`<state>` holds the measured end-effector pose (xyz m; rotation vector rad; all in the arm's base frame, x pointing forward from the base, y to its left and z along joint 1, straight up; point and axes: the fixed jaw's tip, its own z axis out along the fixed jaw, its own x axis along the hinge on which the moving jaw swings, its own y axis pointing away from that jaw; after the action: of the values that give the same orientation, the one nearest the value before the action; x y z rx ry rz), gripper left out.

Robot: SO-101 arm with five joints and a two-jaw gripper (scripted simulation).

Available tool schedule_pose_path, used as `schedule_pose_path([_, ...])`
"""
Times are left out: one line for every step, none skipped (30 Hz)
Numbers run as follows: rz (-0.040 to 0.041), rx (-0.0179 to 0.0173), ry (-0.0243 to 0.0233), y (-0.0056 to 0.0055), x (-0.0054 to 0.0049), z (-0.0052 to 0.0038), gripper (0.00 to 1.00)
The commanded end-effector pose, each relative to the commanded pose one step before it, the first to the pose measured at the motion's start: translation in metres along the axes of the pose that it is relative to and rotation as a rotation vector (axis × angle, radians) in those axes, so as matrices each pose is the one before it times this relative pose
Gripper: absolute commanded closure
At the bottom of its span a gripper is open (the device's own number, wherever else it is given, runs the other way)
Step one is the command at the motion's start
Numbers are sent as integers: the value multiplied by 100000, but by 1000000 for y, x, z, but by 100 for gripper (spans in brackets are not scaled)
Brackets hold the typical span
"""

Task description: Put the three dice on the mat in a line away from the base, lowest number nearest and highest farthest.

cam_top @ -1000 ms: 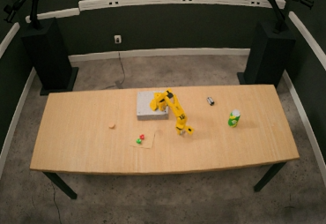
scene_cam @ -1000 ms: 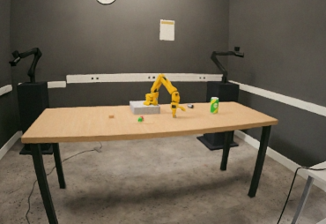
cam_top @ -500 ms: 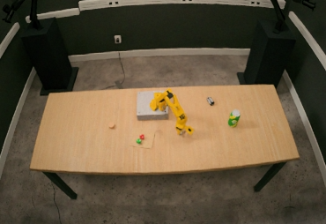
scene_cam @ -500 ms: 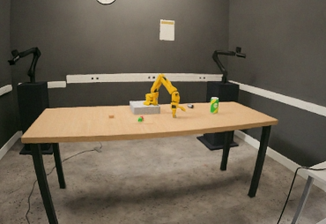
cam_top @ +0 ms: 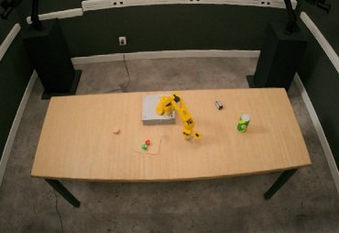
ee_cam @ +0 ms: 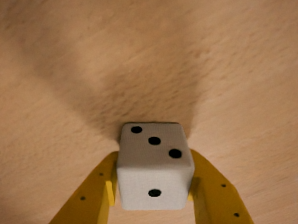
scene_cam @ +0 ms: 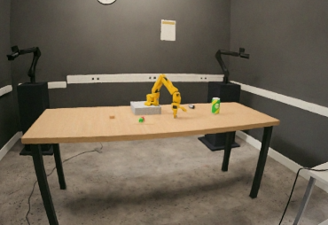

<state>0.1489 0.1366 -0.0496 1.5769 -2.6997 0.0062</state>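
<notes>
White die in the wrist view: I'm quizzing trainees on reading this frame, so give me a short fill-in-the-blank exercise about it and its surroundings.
1. The gripper is shut on the ____ die.
2. That die's upward face shows ____ pip.
3. The red die and the green die lie on the ____.
4. The green can stands ____ on the table.

Missing words: white; one; mat; upright

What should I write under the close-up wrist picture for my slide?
The yellow gripper shut on a white die showing one pip on top, above the wooden table.
</notes>
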Motion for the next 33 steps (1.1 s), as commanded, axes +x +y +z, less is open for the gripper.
schedule_pose_path([-99, -450, 839, -743, 940, -1275, 100])
schedule_pose_path([0, 3, 3, 32, -175, -1419, 100])
schedule_pose_path([0, 0, 0, 40, -206, -1731, 100])
schedule_pose_path([0, 3, 0, 60, -219, -2037, 100])
schedule_pose_path([0, 0, 0, 80, -221, -2319, 100])
schedule_pose_path([0, 3, 0, 99, -211, -2571, 100])
schedule_pose_path([0, 0, 3, 124, -183, -2781, 100])
schedule_pose_path([0, 3, 0, 143, -157, -2948, 100])
schedule_pose_path([0, 3, 0, 168, -113, -3055, 100])
schedule_pose_path([0, 0, 3, 192, -64, -3120, 100])
schedule_pose_path([0, 0, 0, 0, 0, 0, 100])
schedule_pose_path([0, 0, 0, 0, 0, 0, 100])
schedule_pose_path([0, 3, 1, 205, -8, -3129, 100])
schedule_pose_path([0, 3, 0, 226, 41, -3074, 100])
schedule_pose_path([0, 0, 0, 233, 84, -2966, 100])
schedule_pose_path([0, 3, 0, 234, 128, -2805, 100])
schedule_pose_path([0, 3, 3, 234, 154, -2601, 100])
schedule_pose_path([0, 0, 0, 217, 169, -2349, 100])
schedule_pose_path([0, 3, 0, 201, 173, -2073, 100])
schedule_pose_path([0, 0, 0, 184, 171, -1767, 100])
schedule_pose_path([0, 0, 3, 150, 150, -1449, 100])
schedule_pose_path([0, 3, 0, 121, 124, -1124, 100])
schedule_pose_path([0, 0, 0, 86, 92, -818, 100])
schedule_pose_path([0, 0, 0, 58, 66, -535, 100])
schedule_pose_path([0, 0, 0, 35, 32, -295, 100])
schedule_pose_path([0, 0, 0, 11, 17, -114, 100])
schedule_pose_path([0, 0, 0, 6, 0, -18, 100])
schedule_pose_path([0, 0, 0, 0, 0, 0, 100])
schedule_pose_path([0, 0, 0, 0, 0, 0, 100])
schedule_pose_path([11, 0, -1, -24, 13, -4, 100])
schedule_pose_path([85, -3, 0, -156, 72, 6, 100])
schedule_pose_path([220, -5, -3, -396, 191, -1, 100])
schedule_pose_path([408, -7, -8, -745, 357, 11, 100])
